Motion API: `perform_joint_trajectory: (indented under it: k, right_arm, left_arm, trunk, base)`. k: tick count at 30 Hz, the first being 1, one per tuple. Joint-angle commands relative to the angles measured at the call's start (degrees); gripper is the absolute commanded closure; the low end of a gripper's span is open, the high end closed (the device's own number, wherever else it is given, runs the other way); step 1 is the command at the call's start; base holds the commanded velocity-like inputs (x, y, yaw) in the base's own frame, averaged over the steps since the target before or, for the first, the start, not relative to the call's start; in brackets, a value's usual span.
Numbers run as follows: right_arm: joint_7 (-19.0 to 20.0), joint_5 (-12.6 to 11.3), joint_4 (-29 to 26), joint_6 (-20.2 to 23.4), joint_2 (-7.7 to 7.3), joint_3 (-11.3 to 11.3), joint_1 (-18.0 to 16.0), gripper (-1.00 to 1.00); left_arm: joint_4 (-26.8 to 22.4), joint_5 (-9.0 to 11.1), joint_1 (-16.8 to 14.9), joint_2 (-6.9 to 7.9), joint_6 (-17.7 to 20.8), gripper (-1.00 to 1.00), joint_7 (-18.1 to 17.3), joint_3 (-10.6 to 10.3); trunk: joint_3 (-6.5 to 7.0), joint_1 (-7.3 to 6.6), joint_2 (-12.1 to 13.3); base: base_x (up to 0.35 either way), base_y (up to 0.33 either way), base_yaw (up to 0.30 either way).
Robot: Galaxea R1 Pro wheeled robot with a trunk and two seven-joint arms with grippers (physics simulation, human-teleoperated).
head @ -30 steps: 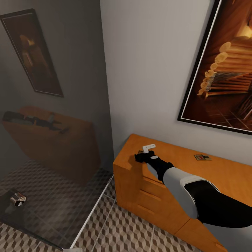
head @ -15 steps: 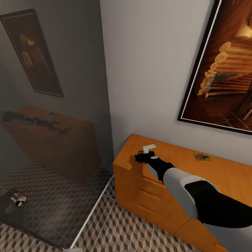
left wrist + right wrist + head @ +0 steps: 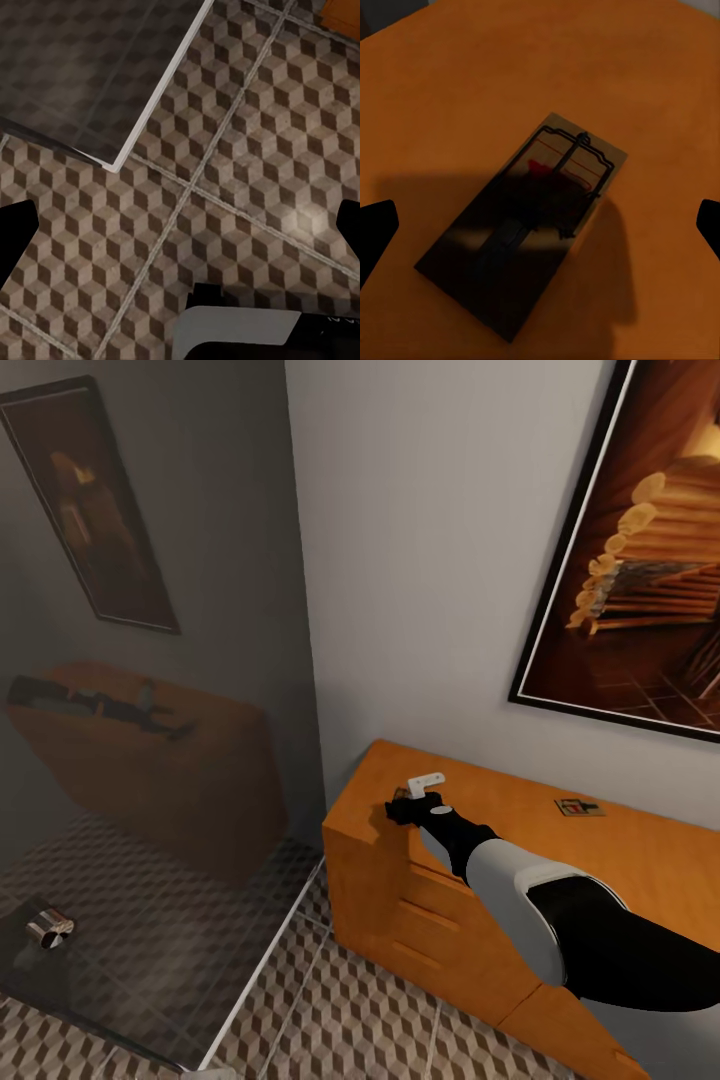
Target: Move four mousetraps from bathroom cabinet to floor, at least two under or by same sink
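Observation:
The orange-brown cabinet (image 3: 640, 855) stands against the wall. One mousetrap (image 3: 579, 809) lies on its top toward the right. My right gripper (image 3: 403, 811) hovers over the top's left end. In the right wrist view a second mousetrap (image 3: 574, 161) lies flat on the wood straight below the right gripper (image 3: 541, 229), half in its shadow. The fingertips (image 3: 375, 232) stand wide apart and touch nothing, so it is open. My left gripper (image 3: 181, 231) hangs open over the cube-patterned bathroom floor (image 3: 247, 150), holding nothing.
A glass shower wall (image 3: 150, 760) with a white frame stands left of the cabinet and mirrors it. A chrome fitting (image 3: 48, 928) sits low behind the glass. A large framed picture (image 3: 640, 560) hangs above the cabinet. Patterned floor (image 3: 350, 1010) lies in front.
The head view has shifted very slightly. My right arm stays almost still over the cabinet's left end.

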Motion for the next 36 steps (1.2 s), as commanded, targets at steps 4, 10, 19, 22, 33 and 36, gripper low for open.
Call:
perform_joint_trajectory:
  k: [4,10,19,22,33,36]
  right_arm:
    - [-0.18,0.36,0.03,-0.01,0.01,0.23,-0.06,-1.0]
    - [-0.18,0.36,0.07,-0.07,0.01,0.25,-0.06,-1.0]
    - [-0.18,0.36,0.09,-0.09,0.01,0.23,-0.06,-1.0]
    - [-0.18,0.36,0.11,-0.09,0.01,0.23,-0.06,-1.0]
    - [-0.16,0.36,0.11,-0.15,0.01,0.23,-0.06,-1.0]
    - [-0.17,0.36,0.11,-0.17,0.01,0.23,-0.06,-1.0]
  left_arm:
    - [0.18,0.23,-0.08,-0.04,-0.28,-1.0,0.16,-0.48]
    - [0.18,0.21,-0.08,-0.04,-0.28,-1.0,0.18,-0.48]
    - [0.18,0.2,-0.08,-0.04,-0.28,-1.0,0.15,-0.48]
    - [0.18,0.2,-0.08,-0.04,-0.28,-1.0,0.18,-0.48]
    - [0.18,0.2,-0.08,-0.04,-0.28,-1.0,0.17,-0.48]
    - [0.18,0.2,-0.08,-0.04,-0.28,-1.0,0.13,-0.48]
  trunk:
    - [-0.17,0.03,-0.12]
    - [-0.18,0.03,-0.12]
    - [-0.18,0.03,-0.12]
    - [-0.18,0.03,-0.12]
    - [-0.19,0.03,-0.12]
    - [-0.24,0.03,-0.12]
  base:
    - [0.0,0.0,0.0]
    - [0.004,0.0,0.0]
    - [0.08,0.0,0.0]
    - [0.026,0.0,0.0]
    - [0.003,0.0,0.0]
    - [0.0,0.0,0.0]
